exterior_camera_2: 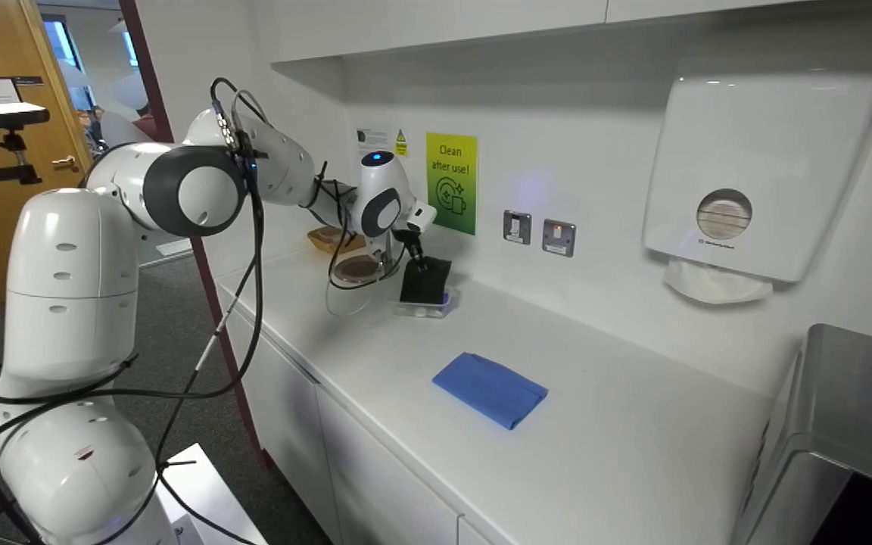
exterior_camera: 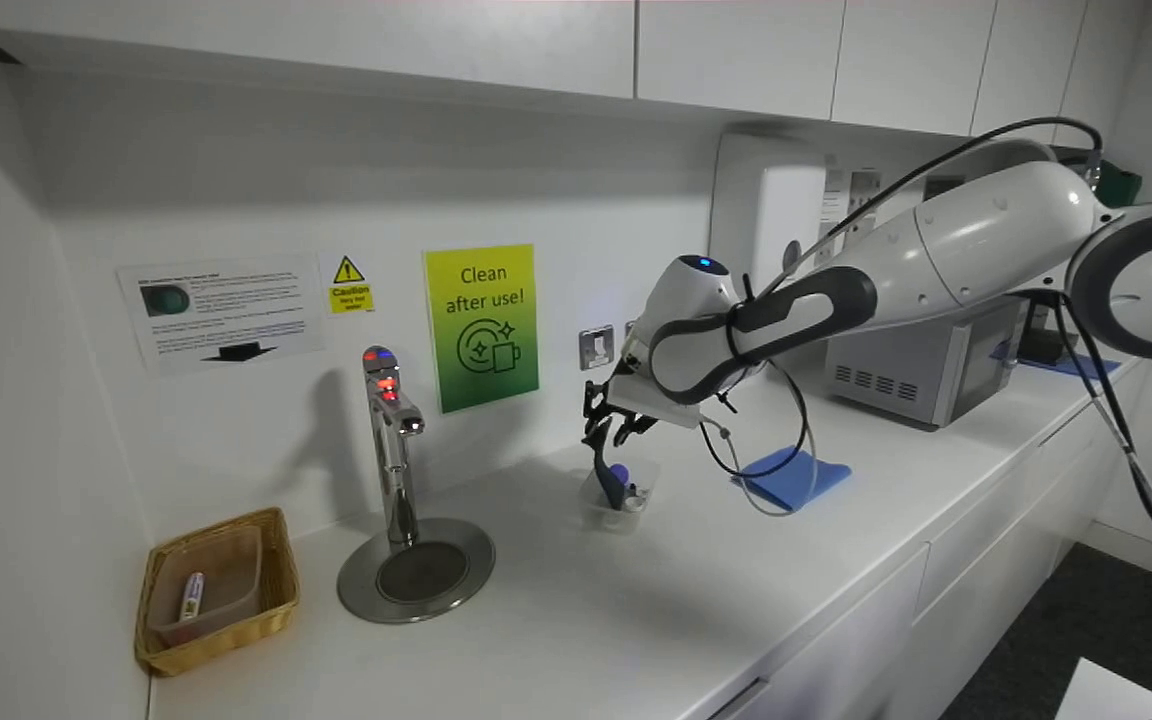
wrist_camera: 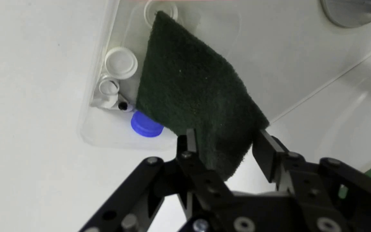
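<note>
My gripper (wrist_camera: 226, 137) is open, with its two fingers wide apart. A dark green scouring pad (wrist_camera: 192, 80) is between and below the fingers. Its right corner touches or nearly touches the right fingertip, and the left finger overlaps its near edge. In both exterior views the pad (exterior_camera: 606, 478) (exterior_camera_2: 425, 281) stands tilted in a clear plastic container (exterior_camera_2: 415, 309), its top edge at the gripper (exterior_camera: 608, 437). The container (wrist_camera: 92, 129) also holds a blue cap (wrist_camera: 147, 125), a white cap (wrist_camera: 121, 63) and other small items.
A folded blue cloth (exterior_camera_2: 490, 390) lies on the white counter (exterior_camera_2: 595, 424). A chrome tap (exterior_camera: 394, 460) stands over a round drain (exterior_camera: 356, 585). A wicker basket (exterior_camera: 281, 560) holds a plastic box with a marker (exterior_camera: 192, 596). A microwave (exterior_camera: 886, 370) and towel dispenser (exterior_camera_2: 769, 151) are nearby.
</note>
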